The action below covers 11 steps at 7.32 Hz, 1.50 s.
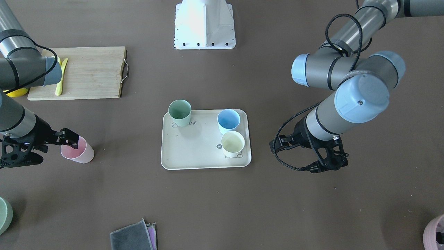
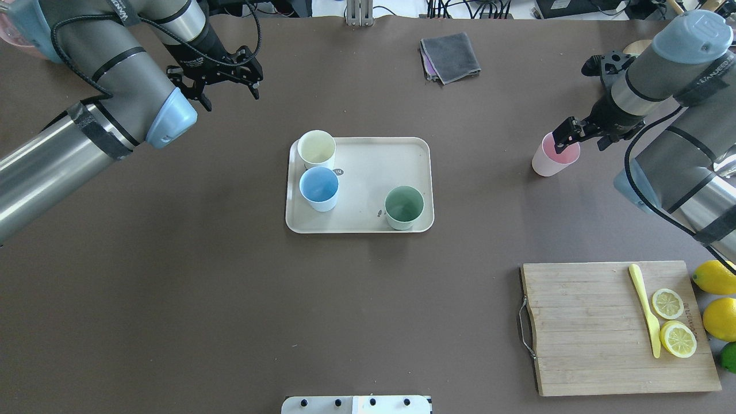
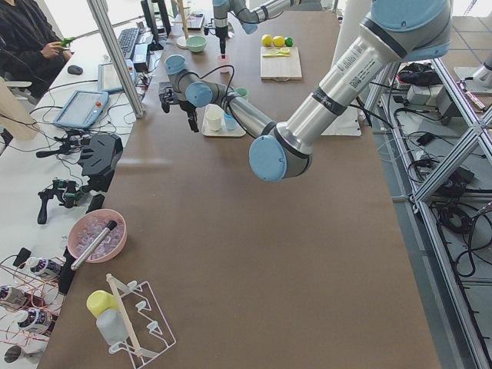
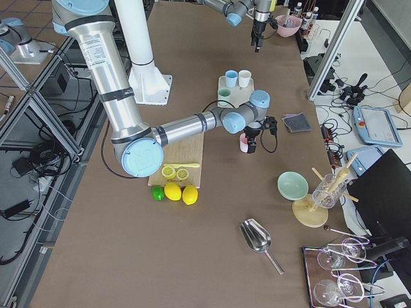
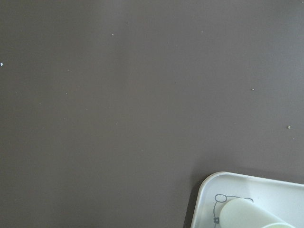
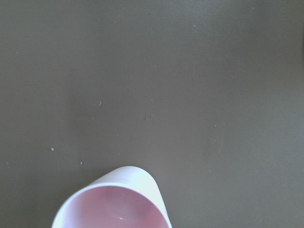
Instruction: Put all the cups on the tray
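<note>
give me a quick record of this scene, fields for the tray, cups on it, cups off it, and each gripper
tray: beige, mid table
cups on it: cream cup, blue cup, green cup
cups off it: pink cup, on the table
right gripper: at the pink cup's rim, open
left gripper: open, empty, over bare table
left to do: pink cup

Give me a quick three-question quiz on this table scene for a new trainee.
1. How many cups stand on the tray?
2. True or false: the blue cup touches the green cup.
3. Fill in: the pink cup stands off the tray, at the robot's ___ gripper.
Key: 1. three; 2. false, they stand apart; 3. right.
</note>
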### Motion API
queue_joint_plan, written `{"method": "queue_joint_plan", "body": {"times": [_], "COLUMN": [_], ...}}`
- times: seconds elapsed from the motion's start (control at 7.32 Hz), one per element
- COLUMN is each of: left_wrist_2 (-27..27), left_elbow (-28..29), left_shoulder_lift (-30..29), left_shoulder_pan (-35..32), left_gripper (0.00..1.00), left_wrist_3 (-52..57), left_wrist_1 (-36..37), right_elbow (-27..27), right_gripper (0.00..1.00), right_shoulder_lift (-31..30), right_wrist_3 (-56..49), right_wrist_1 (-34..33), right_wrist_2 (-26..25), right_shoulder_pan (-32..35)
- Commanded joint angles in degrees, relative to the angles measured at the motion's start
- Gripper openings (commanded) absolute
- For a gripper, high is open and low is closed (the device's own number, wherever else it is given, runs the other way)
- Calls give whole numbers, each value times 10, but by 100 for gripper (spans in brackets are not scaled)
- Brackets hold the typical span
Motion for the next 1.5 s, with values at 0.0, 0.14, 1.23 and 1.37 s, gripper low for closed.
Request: {"method": "queue_joint_plan", "body": {"times": [0.0, 0.14, 1.23, 1.37], "left_wrist_2": [0, 0, -2, -2], "left_elbow": [-1, -3, -21, -28], "left_shoulder_lift": [-1, -1, 1, 2], "left_shoulder_pan": [0, 0, -20, -33], "left_gripper": [98, 98, 98, 98], "left_wrist_3": [0, 0, 5, 37], "left_wrist_1": [0, 0, 19, 41], "right_elbow": [-7, -7, -7, -7], "right_gripper": [86, 55, 0, 0], "right_shoulder_lift": [3, 3, 20, 32], "right_wrist_3": [3, 3, 8, 38], "right_wrist_1": [0, 0, -5, -4], "right_wrist_2": [-8, -8, 77, 77], "right_shoulder_pan": [-3, -3, 34, 32]}}
